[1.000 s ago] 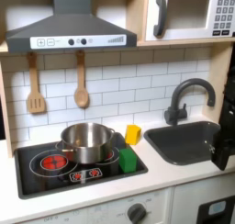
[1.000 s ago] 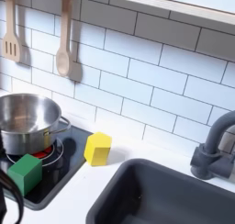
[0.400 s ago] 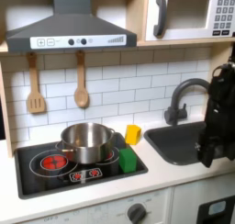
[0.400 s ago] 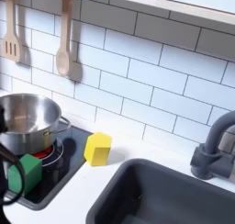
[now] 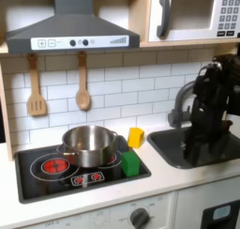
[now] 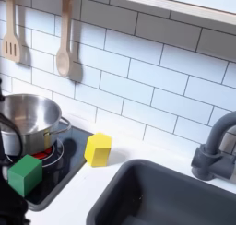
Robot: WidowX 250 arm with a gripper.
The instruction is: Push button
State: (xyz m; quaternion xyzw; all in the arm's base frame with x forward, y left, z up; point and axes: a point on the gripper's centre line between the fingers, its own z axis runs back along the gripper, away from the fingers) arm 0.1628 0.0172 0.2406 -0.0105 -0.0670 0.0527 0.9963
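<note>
Claw [image 5: 196, 156] hangs low over the dark sink [image 5: 169, 144] in the first exterior view; you cannot tell whether its fingers are spread or pressed. Your black arm [image 5: 214, 97] has moved leftward since a moment ago, now covering the faucet. Buttons sit on the hood panel [image 5: 66, 42] and the microwave keypad [image 5: 228, 17]. One shiny steel pot [image 5: 87, 144], one green cube [image 5: 130, 162], one yellow block [image 5: 136, 137], two wooden utensils hanging.
</note>
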